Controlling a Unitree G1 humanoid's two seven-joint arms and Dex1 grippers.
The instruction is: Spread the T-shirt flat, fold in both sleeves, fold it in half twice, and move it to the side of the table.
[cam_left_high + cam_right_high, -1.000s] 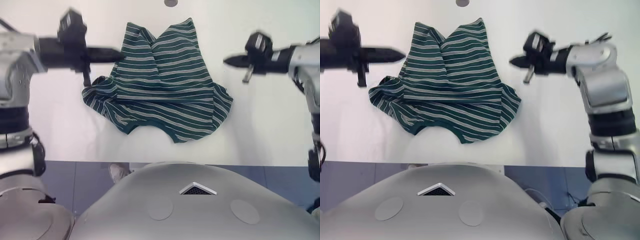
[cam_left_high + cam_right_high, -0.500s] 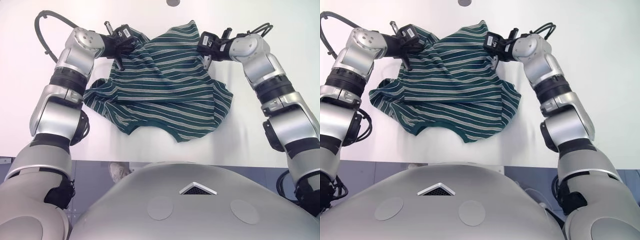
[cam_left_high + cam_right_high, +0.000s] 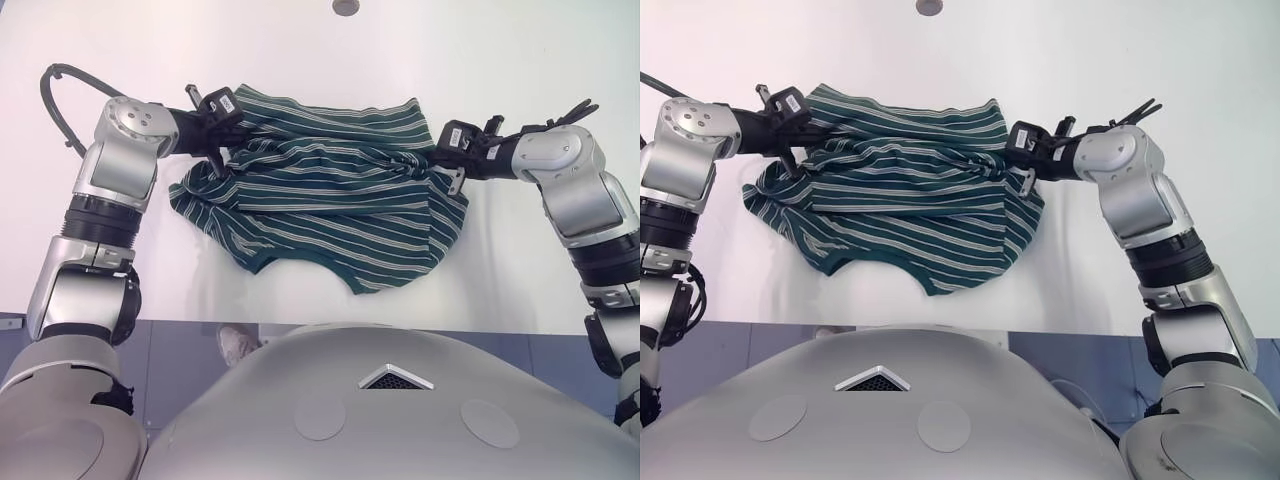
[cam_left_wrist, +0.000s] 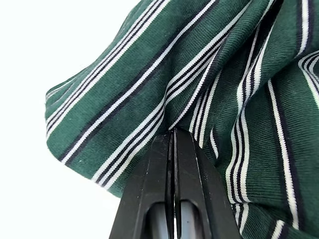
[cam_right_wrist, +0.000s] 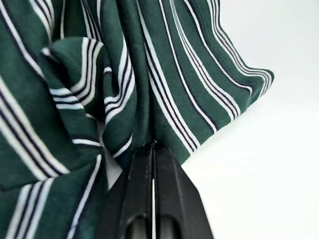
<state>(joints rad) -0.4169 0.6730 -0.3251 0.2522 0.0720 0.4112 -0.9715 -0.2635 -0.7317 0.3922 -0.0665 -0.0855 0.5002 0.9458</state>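
Left hand point(image 4: 173, 133) pinching T-shirt point(image 3: 330, 195), right hand point(image 5: 152, 147) likewise

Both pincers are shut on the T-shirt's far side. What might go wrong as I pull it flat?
1. The left pincer and right pincer each pinch only a thin fold of the T-shirt; a hard pull may slip it free.
2. Its near part lies mostly flat, close to the near edge of the table; dragging it closer may spill it over.

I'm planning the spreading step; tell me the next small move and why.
Probably draw both grippers apart: the left gripper and right gripper are each shut on an edge of the T-shirt, which lies bunched between them on the table.
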